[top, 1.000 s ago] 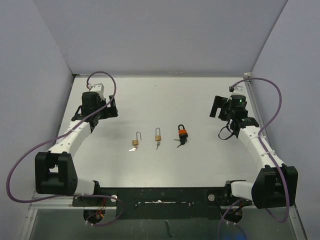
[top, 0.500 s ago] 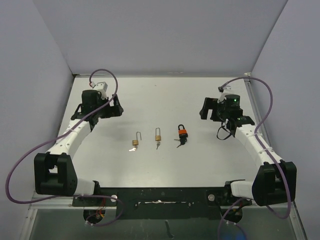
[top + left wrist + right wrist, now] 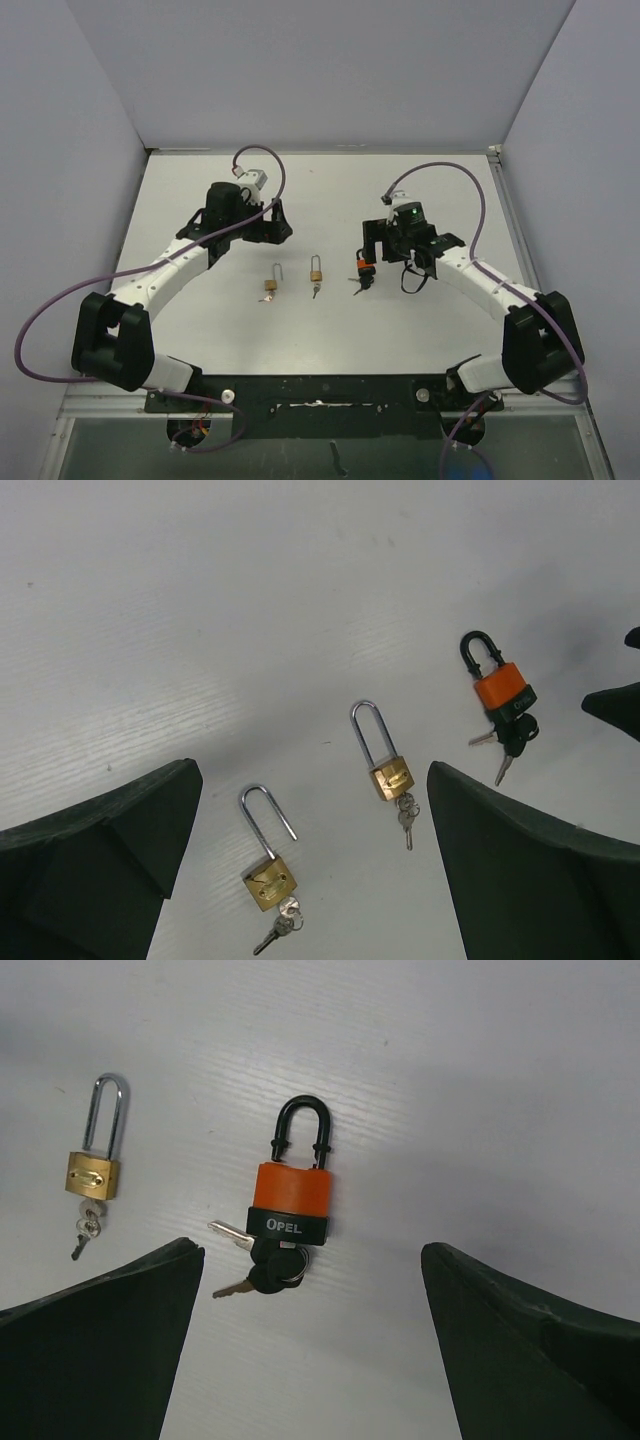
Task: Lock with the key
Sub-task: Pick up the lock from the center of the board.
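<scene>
Three padlocks lie in a row on the white table (image 3: 330,190). The left brass padlock (image 3: 271,284) (image 3: 268,880) has its shackle swung open and a small key (image 3: 277,933) in its base. The middle brass padlock (image 3: 316,274) (image 3: 392,777) (image 3: 92,1173) also carries a key. An orange and black padlock (image 3: 364,266) (image 3: 503,688) (image 3: 292,1195) has black-headed keys (image 3: 265,1272) at its base. My left gripper (image 3: 275,224) (image 3: 310,780) hangs open just behind the brass locks. My right gripper (image 3: 372,243) (image 3: 310,1255) hovers open over the orange padlock, touching nothing.
Pale walls close the table in at the back and on both sides. A metal rail (image 3: 510,215) runs along the right edge. Purple cables (image 3: 440,170) loop from both wrists. The black base bar (image 3: 320,392) lies at the near edge.
Both arms have swung inward from the table's sides toward the row of padlocks: the left to behind the brass locks, the right to over the orange one. The padlocks have not moved.
</scene>
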`<state>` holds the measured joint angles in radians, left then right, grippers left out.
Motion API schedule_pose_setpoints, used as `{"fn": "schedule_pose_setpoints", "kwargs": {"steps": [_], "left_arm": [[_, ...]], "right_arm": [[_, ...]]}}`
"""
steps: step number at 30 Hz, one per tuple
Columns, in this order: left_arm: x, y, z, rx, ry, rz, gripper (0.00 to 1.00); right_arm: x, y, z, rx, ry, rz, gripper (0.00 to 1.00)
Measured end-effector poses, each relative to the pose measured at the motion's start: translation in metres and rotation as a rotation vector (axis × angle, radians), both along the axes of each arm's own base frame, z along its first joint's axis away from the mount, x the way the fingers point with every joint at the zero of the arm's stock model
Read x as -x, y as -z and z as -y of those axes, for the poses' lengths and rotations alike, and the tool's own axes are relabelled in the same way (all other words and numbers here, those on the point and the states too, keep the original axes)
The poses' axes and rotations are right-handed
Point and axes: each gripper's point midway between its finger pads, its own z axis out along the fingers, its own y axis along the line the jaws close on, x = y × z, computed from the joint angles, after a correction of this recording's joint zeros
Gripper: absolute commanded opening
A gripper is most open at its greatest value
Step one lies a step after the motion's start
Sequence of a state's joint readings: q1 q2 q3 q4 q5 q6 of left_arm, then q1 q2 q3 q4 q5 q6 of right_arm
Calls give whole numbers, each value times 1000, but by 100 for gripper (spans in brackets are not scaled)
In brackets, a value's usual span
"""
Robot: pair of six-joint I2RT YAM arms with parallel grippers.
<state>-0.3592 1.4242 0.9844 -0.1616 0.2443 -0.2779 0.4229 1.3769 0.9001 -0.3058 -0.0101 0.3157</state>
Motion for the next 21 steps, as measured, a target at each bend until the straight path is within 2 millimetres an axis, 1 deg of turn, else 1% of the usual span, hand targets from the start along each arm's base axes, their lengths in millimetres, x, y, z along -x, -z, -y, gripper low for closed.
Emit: {"fn": "schedule_pose_setpoints", "kwargs": {"steps": [6,9,15,21], "left_arm": [[-6,-4,-2,5,-21,21,98],[-8,-4,-4,-3,-36,26,98],[-12,-2,-12,-15,-66,27,98],[-14,-2,-20,-17,-84,21,97]], "right_arm": [[7,42,-8,84,-8,-102,94],[10,57,-18,132,-35,-131,94],[6,68,-37,183,-69,-135,93],[1,77,-36,216,-51,-146,91]]}}
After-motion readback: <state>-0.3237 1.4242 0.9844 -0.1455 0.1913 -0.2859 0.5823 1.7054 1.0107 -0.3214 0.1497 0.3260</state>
